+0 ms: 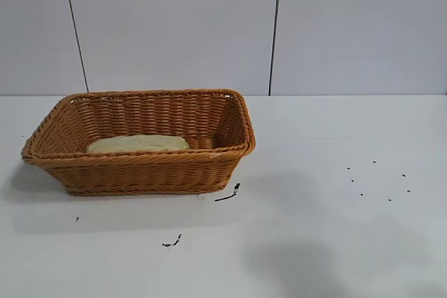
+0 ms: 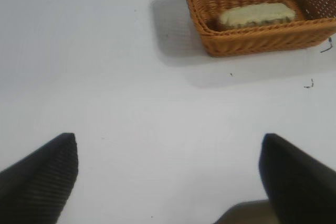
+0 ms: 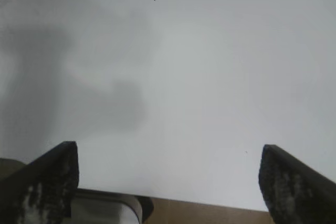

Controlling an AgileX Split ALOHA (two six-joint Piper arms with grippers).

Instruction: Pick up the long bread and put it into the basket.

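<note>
The orange-brown wicker basket [image 1: 140, 162] stands on the white table at the left. The long bread [image 1: 138, 144] lies inside it, pale and smooth side showing, near the front wall. The left wrist view also shows the basket [image 2: 252, 38] with the bread [image 2: 257, 14] in it, far from my left gripper [image 2: 168, 169], which is open and empty over bare table. My right gripper [image 3: 168, 174] is open and empty near the table's front edge. Neither arm shows in the exterior view.
Small black marks lie on the table in front of the basket [image 1: 228, 195] and at the right [image 1: 377, 179]. A wall with vertical seams stands behind the table. The table's edge [image 3: 220, 203] shows in the right wrist view.
</note>
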